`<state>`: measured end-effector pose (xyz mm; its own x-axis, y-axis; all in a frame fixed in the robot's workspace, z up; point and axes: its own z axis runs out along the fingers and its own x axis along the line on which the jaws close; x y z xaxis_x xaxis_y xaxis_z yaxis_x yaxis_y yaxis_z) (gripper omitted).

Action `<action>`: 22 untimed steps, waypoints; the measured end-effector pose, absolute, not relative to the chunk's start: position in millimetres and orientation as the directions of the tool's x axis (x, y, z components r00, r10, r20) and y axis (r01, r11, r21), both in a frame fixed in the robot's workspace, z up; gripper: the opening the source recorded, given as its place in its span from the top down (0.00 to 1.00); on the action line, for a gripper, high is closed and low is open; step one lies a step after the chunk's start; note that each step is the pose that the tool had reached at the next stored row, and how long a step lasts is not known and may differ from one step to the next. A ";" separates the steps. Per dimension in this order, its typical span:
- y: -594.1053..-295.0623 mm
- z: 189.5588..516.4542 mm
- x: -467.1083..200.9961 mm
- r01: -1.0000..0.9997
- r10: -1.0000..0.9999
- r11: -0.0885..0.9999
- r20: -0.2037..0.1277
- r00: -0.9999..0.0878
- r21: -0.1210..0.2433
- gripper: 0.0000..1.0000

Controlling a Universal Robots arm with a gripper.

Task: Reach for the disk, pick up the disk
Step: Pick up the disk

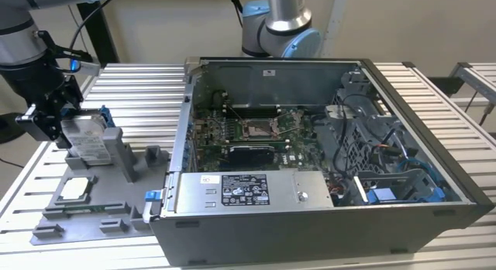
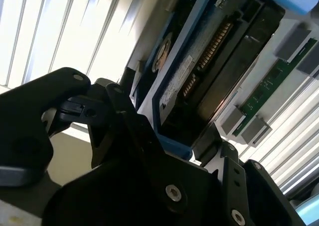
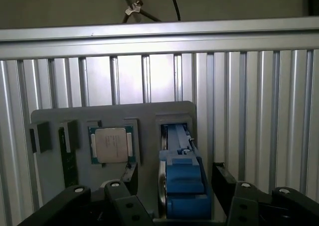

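Now the gripper (image 3: 177, 177) hangs open — fingers (image 3: 130, 175) astride the upright disk (image 3: 183, 193) — over its gray holder (image 3: 149, 111).

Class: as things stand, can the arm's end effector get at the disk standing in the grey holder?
Probably yes: the open end effector straddles the disk, and nothing lies between them.

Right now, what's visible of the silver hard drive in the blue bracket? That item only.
The rectangular silver metal hard drive, white printed label on its face, blue plastic bracket around it, stands on edge in a slot of the grey plastic fixture at the exterior view's left. Gold connector pins line one end. The black gripper straddles it, jaws open, a gap on each side.
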<state>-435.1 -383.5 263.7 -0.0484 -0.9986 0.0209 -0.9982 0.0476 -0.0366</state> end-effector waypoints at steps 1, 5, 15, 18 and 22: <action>-383.5 263.7 -435.1 -0.998 -0.999 0.048 0.021 -0.048 -0.037 0.00; -383.5 263.7 -435.1 -0.998 -0.999 0.048 0.021 -0.048 -0.037 1.00; -383.5 263.7 -435.1 -0.998 -0.999 0.048 0.021 -0.048 -0.037 1.00; -383.6 263.7 -435.1 -0.998 -0.999 0.048 0.021 -0.048 -0.037 1.00; -383.6 264.3 -435.2 -0.998 -0.999 0.048 0.021 -0.048 -0.037 1.00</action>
